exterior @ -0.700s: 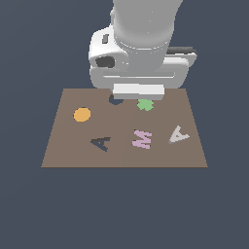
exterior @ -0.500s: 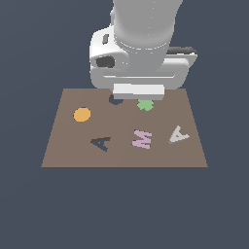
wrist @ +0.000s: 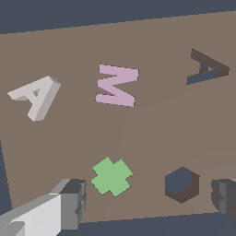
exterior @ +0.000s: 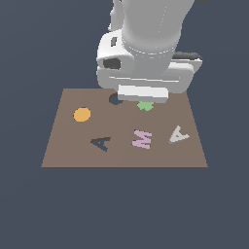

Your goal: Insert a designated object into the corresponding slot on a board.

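One grey A [exterior: 179, 134], one A slot [exterior: 101, 143], one board [exterior: 63, 146], tool [wrist: 150, 200] fingers apart, empty

A flat pink "M" block [wrist: 116, 85] lies well ahead of the claw; a green clover-shaped piece [wrist: 111, 177] sits between its fingers, a dark hexagonal hole [wrist: 181, 184] beside it, an orange disc [exterior: 82, 115] well apart

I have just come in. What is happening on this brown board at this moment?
A robot arm hangs over the far side of the board, its pincer open and empty above the green clover and a dark hole. The grey A lies untouched on the board at the exterior view's right. Its A slot at the left is empty, and the pink M lies between them. Nothing is grasped yet.
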`<state>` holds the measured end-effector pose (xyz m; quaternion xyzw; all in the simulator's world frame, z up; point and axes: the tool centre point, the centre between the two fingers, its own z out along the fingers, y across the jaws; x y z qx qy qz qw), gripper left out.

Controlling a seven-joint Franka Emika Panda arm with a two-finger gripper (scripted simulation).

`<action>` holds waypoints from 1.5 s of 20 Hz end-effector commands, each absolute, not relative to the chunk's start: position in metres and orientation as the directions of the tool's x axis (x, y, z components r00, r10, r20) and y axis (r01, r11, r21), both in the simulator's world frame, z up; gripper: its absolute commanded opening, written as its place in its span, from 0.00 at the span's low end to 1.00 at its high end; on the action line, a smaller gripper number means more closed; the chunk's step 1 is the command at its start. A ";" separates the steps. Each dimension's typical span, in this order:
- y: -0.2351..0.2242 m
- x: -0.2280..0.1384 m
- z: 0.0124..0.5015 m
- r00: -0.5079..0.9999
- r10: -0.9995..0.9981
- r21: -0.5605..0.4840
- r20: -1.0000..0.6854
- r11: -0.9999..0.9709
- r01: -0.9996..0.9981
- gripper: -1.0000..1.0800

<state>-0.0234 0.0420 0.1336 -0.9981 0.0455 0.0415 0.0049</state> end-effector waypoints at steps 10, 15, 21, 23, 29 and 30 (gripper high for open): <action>0.080 -0.015 0.113 0.952 -0.299 0.002 -0.064 -0.954 -0.300 0.96; 0.103 -0.005 0.099 0.901 -0.430 0.005 -0.050 -0.903 -0.431 0.96; 0.130 0.013 0.081 0.813 -0.582 0.005 -0.032 -0.813 -0.582 0.96; 0.137 0.019 0.076 0.782 -0.622 0.005 -0.026 -0.783 -0.623 0.96; 0.152 0.037 0.063 0.696 -0.718 0.003 -0.013 -0.696 -0.718 0.96; 0.154 0.039 0.062 0.683 -0.730 0.003 -0.011 -0.683 -0.730 0.96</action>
